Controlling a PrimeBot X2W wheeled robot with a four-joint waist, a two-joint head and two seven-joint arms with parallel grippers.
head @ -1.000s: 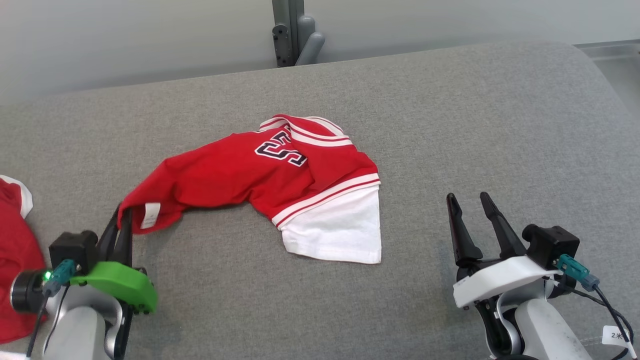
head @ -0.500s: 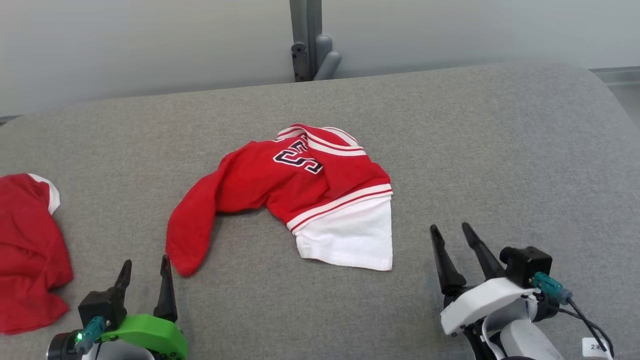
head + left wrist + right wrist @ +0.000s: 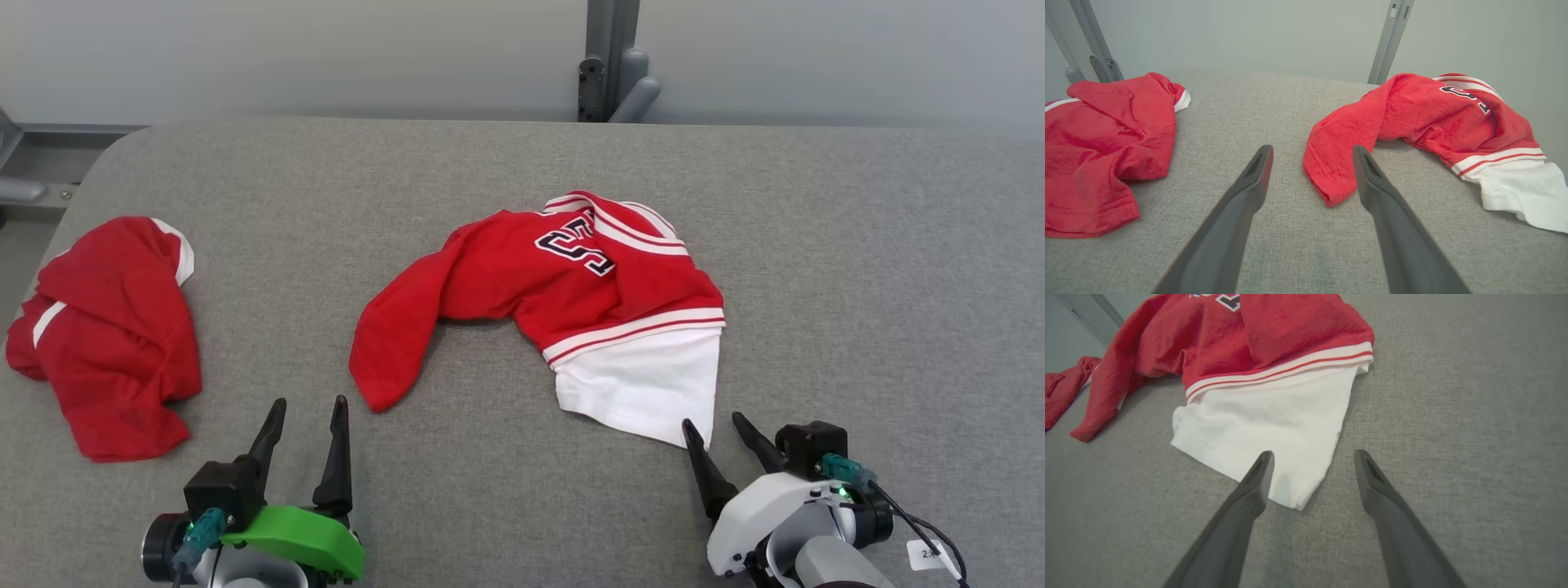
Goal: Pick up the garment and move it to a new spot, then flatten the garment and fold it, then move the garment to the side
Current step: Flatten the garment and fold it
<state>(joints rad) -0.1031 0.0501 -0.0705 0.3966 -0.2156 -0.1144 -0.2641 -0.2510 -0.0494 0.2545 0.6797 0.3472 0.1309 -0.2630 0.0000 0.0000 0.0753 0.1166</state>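
The garment (image 3: 571, 278) is a red jersey with dark lettering, white stripes and a white sleeve, lying crumpled mid-table. Its red hem end (image 3: 1327, 179) trails toward my left gripper (image 3: 309, 400), which stands open just short of it with nothing between its fingers. In the left wrist view the left gripper (image 3: 1312, 148) frames that hem tip from a little behind. My right gripper (image 3: 713, 419) is open too, its fingertips at the corner of the white sleeve (image 3: 1274, 428). The right wrist view shows the right gripper (image 3: 1313, 452) straddling that corner without closing on it.
A second red garment (image 3: 106, 327) lies bunched at the table's left end, also in the left wrist view (image 3: 1098, 143). The grey padded table (image 3: 857, 245) ends in a rounded corner at the far left. A grey post (image 3: 612, 65) stands behind the far edge.
My left gripper let go of the red hem, opened and drew back; the hem now rests on the table. The camera has swung left, bringing the second garment into view.
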